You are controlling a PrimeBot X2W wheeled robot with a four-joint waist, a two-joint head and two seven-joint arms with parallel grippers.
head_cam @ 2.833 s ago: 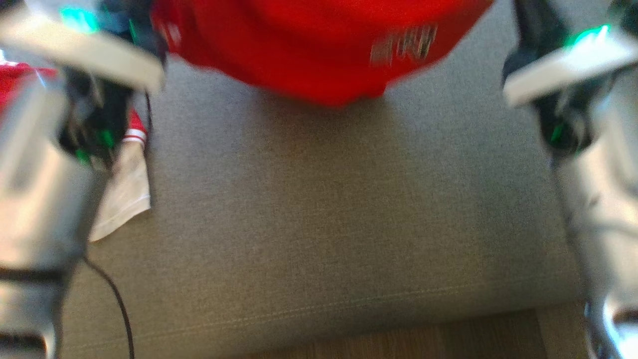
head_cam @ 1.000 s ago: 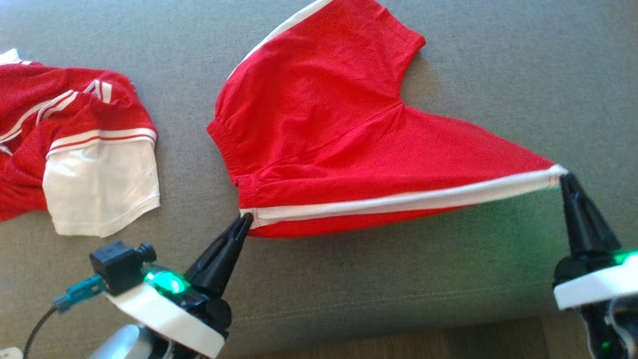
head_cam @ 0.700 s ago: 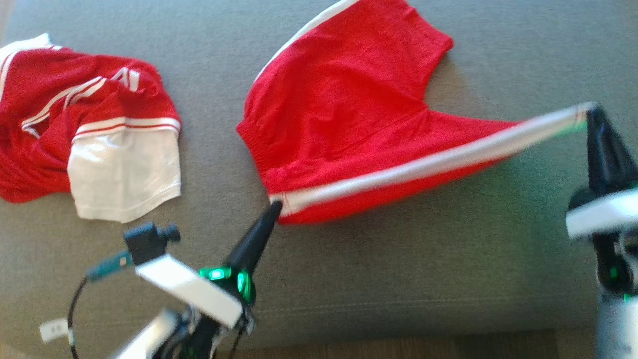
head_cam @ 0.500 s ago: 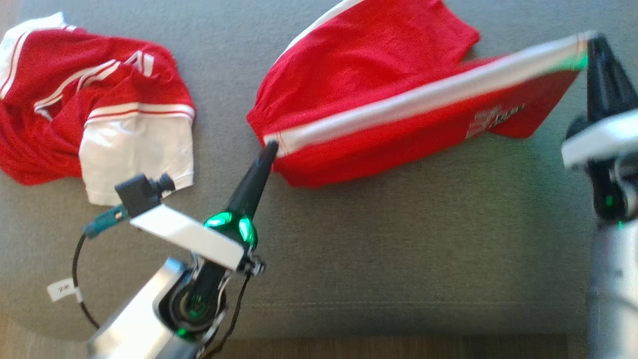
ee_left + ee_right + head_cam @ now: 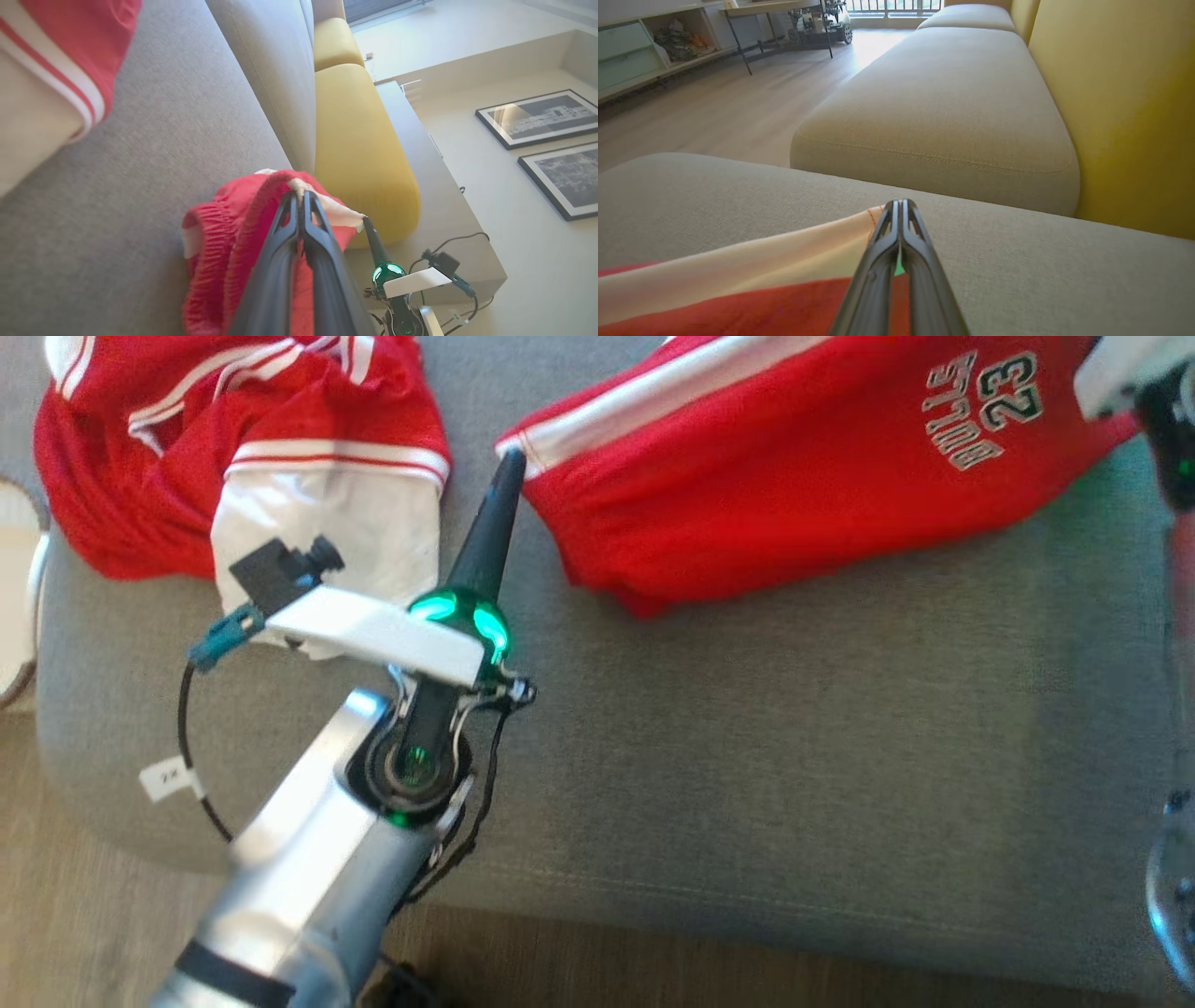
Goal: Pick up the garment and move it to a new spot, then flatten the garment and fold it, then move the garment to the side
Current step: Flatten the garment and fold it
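The grey sofa [image 5: 747, 728] spans the head view. Red shorts [image 5: 794, 476] stretch across its upper right, with a white stripe along the top edge. A red-and-white shirt [image 5: 233, 439] lies crumpled at upper left. The left gripper [image 5: 512, 462] pinches the shorts' waistband corner at upper centre. The right gripper [image 5: 901, 205] is clamped on the striped hem.

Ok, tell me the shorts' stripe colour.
White; the stripe shows best in head view.
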